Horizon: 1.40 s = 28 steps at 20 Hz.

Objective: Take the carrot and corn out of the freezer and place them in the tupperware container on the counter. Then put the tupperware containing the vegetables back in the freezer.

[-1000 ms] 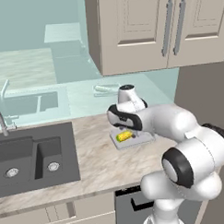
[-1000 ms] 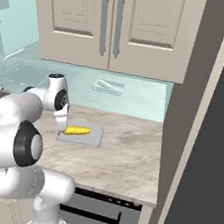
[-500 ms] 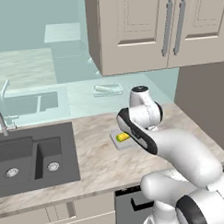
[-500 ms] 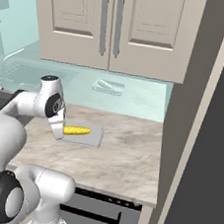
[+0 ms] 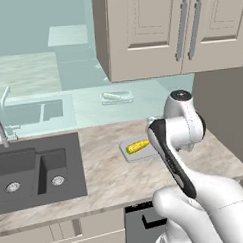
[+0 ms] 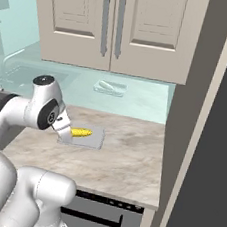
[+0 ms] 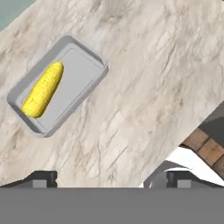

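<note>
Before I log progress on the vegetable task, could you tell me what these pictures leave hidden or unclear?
- The tupperware container: in the left base view the arm covers its right part; in the right base view the arm hides its left edge.
- The corn lies in the tray; the carrot's whereabouts cannot be told.
- Freezer interior: the right base view gives just a dark panel at its right edge.
- The gripper: jaws wide apart in the hand view, tips cut by the bottom edge.

Counter (image 7: 144, 87): beige-grey marbled stone, smooth, low sheen. Tupperware container (image 7: 85, 65): pale grey translucent plastic, matt, smooth walls. Corn (image 7: 43, 89): yellow, finely pebbled skin, dull. Sink (image 5: 35, 170): dark, matt basins. Upper cabinets (image 6: 116, 25): beige painted panels, satin, with brushed metal handles (image 6: 111, 24).
</note>
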Motion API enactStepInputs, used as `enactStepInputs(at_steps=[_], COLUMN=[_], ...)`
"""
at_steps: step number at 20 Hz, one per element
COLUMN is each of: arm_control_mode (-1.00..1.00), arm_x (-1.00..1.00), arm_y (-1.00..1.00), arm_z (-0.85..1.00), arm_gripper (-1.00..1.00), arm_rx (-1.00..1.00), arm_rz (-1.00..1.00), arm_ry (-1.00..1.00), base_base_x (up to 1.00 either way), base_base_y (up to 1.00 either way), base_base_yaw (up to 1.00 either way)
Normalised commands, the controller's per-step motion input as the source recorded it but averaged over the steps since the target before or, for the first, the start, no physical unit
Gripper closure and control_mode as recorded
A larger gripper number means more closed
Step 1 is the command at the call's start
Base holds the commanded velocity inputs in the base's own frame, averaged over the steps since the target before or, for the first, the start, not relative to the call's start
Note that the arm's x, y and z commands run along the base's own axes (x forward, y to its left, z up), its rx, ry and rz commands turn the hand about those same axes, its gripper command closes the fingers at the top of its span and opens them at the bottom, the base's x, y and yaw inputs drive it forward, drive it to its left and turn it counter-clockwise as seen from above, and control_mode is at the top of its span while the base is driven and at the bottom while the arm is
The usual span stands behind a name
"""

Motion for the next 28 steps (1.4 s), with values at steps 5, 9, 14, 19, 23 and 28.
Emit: enactStepInputs(at_steps=[5,9,14,19,23,28], arm_control_mode=[-1.0,-1.0,-1.0,-1.0,-1.0,-1.0], arm_x=[-0.59,-0.47,-0.56,-0.52,-0.38,-0.36], arm_y=[-0.23,0.0,0.0,0.0,0.0,0.0], arm_z=[0.46,0.44,0.72,0.59,0.44,0.27], arm_gripper=[-1.0,-1.0,-1.0,-1.0,-1.0,-1.0], arm_rx=[-0.11,-0.21,-0.11,-0.03,0.0,0.0], arm_rz=[0.4,0.35,0.22,0.19,0.17,0.06], arm_ry=[-0.06,-0.02,-0.06,-0.19,-0.19,0.0], base_base_x=[0.0,0.0,0.0,0.0,0.0,0.0], base_base_y=[0.0,0.0,0.0,0.0,0.0,0.0], base_base_yaw=[0.0,0.0,0.0,0.0,0.0,0.0])
